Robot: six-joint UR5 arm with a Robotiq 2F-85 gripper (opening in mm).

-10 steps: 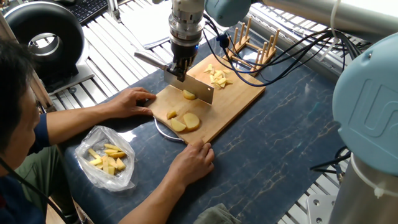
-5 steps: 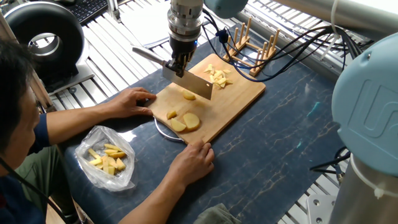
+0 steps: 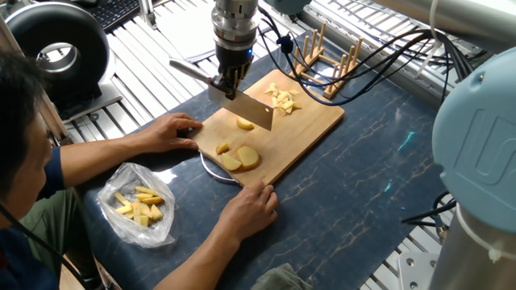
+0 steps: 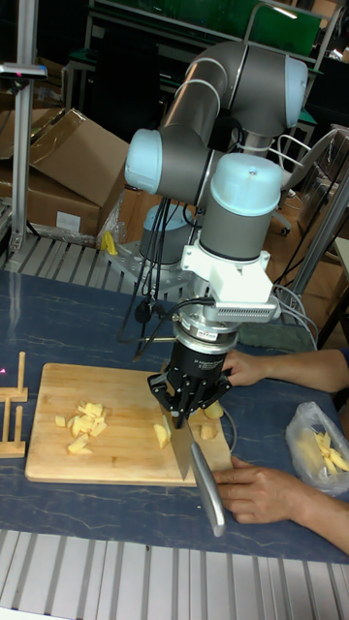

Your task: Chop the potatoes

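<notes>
The gripper (image 3: 228, 80) is closed on a knife (image 3: 246, 107), with its fingers around the back part of the blade, and the handle sticks out to the upper left of the frame. The blade hangs a little above the board (image 3: 310, 129), over one small potato piece (image 3: 244, 123) near the board's middle; it does not touch it.

The task looks partly done. At the far end of the board, toward the upper right, there is a heap of small chopped bits (image 3: 281, 98). These seem finished. Still whole or only halved are the piece under the blade and the bigger chunks (image 3: 239, 157) at the near end of the board, lower and more to the left. So I judge that several cuts are left.

A person's two hands hold the board steady: one hand (image 3: 176, 129) at its left edge, the other hand (image 3: 250, 205) at its near corner. Both are close to the uncut chunks, so the knife must come down carefully. A plastic bag (image 3: 139, 203) with yellow sticks lies on the bench (image 3: 379, 169) at the lower left, not part of the job.
</notes>
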